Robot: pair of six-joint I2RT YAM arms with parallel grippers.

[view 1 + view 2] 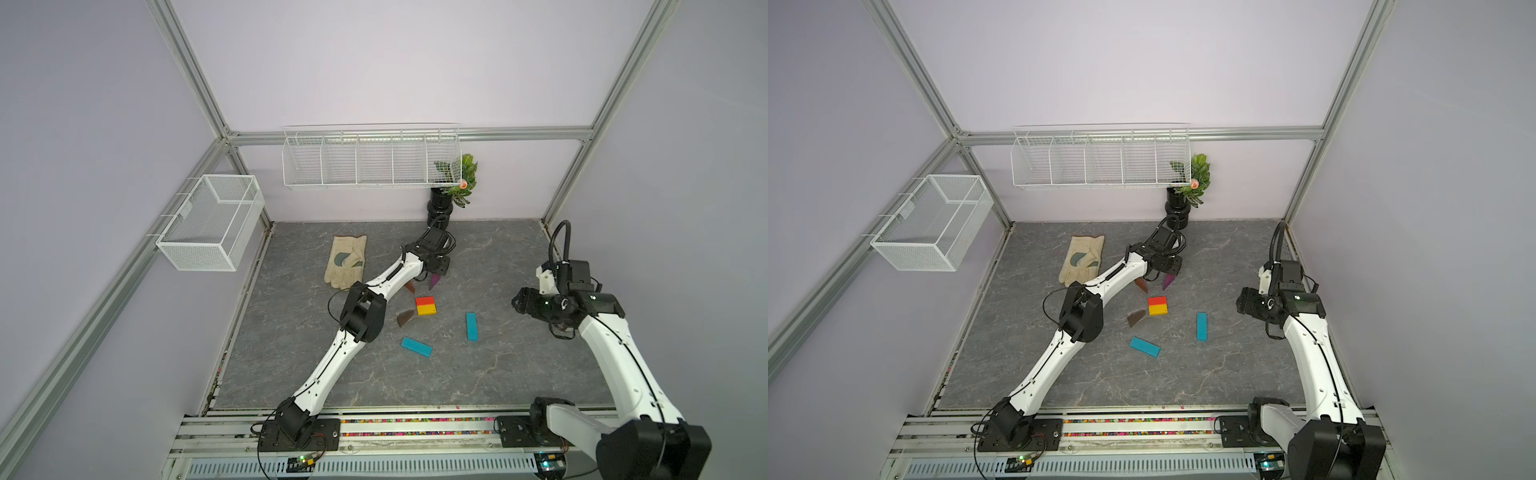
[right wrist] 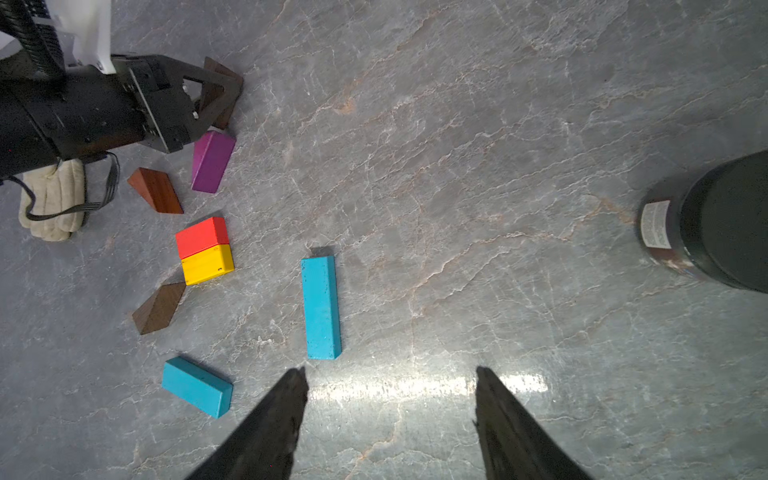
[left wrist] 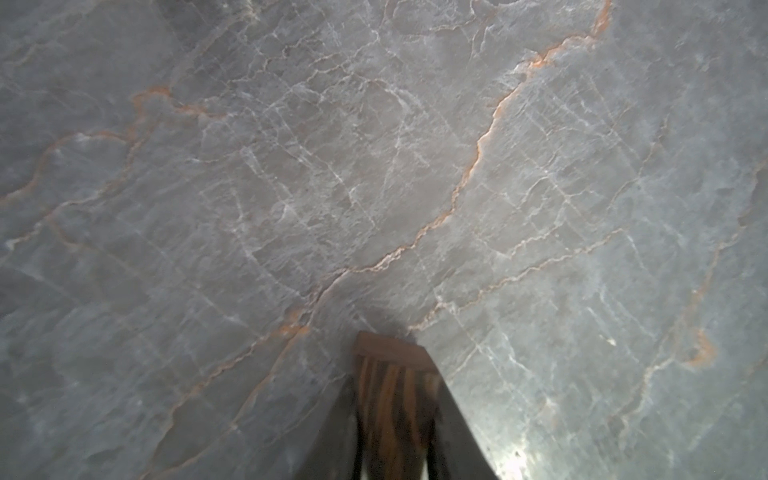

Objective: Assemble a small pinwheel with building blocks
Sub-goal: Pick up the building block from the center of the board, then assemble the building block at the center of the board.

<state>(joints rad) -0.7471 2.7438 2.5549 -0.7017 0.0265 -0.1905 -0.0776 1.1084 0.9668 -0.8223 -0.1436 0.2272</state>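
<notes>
Brown wood sits pinched in the left jaws, a grained wedge just beside the purple wedge toward the far side of the bench. Red and yellow blocks lie touching as a square mid-bench, a reddish wedge and a dark wedge near them, one teal bar and a second teal bar lying apart. Right jaws stand spread above the bench.
</notes>
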